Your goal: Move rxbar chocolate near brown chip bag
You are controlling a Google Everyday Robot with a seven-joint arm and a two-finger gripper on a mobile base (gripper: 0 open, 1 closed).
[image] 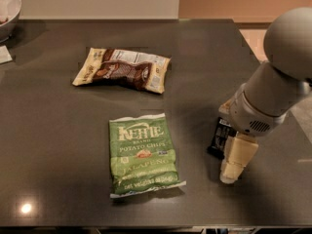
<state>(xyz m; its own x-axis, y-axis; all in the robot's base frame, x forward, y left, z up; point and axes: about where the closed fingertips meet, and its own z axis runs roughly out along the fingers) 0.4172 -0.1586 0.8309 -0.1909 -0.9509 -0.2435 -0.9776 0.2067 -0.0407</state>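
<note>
At lower right, the gripper [233, 164] stood against the rxbar chocolate [219, 136] on the desk [58, 145] (grip state: open). Seemingly the grasping step; next, a carry up-left toward the brown chip bag [124, 69].

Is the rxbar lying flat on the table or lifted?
Flat, it seems: the rxbar lies on the table near its right edge, partly hidden behind the gripper just in front.

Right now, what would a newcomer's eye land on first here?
The bulky grey arm at the right, its claw down at the dark table by the right edge of the small black rxbar chocolate. Then the bright green Kettle chip bag at centre front, with the brown chip bag behind it, toward the left.
</note>
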